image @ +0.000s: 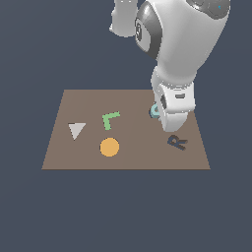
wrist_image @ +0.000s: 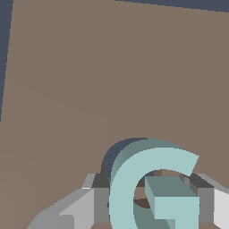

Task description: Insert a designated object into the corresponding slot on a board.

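Note:
The light-blue G piece (wrist_image: 134, 179) sits between my gripper's (wrist_image: 152, 203) two fingers, which press on its two sides; a finger (wrist_image: 100, 197) shows on each side of it. The gripper is shut on it, low over the brown board (wrist_image: 67, 89). Right behind the piece an edge of the dark G-shaped slot (wrist_image: 114, 154) shows, slightly offset from the piece. I cannot tell whether the piece rests in the slot. In the exterior view the arm's hand (image: 174, 106) covers most of the G piece (image: 155, 110), at the far right part of the board (image: 74, 157).
On the board lie a green L-shaped piece (image: 111, 119), an orange disc (image: 109, 147) and a pale triangle (image: 76, 130). A dark R-shaped recess (image: 177, 142) lies near the board's right front, just in front of the hand.

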Motion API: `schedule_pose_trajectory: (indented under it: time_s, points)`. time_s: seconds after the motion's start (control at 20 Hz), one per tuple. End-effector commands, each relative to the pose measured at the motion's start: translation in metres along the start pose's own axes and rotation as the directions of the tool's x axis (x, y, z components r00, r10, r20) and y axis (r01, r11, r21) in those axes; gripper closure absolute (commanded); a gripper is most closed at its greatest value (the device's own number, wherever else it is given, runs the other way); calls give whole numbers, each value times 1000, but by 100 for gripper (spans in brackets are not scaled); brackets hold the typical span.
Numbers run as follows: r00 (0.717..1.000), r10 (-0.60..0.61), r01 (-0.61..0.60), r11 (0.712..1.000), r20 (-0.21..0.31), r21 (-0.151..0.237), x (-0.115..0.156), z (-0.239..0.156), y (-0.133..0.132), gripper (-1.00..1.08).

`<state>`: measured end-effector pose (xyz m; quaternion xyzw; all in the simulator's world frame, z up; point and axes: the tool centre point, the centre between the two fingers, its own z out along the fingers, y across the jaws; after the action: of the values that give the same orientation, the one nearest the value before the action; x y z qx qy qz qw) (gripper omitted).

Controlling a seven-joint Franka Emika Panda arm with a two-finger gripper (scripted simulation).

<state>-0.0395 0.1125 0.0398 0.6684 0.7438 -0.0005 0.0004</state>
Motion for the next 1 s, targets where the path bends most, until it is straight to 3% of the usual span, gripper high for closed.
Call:
schedule_pose_trajectory:
  time_s: [0.0,0.7,0.75,0.95]
  points:
    - [999,-33,33,999,0,0,-1,0,-4,108]
    - [998,-60,60,998,0,0,-2,10,-7,108]
    - [998,-60,60,998,0,0,-2,10,-7,-92]
    - [998,-60,60,998,0,0,-2,10,-7,-92]
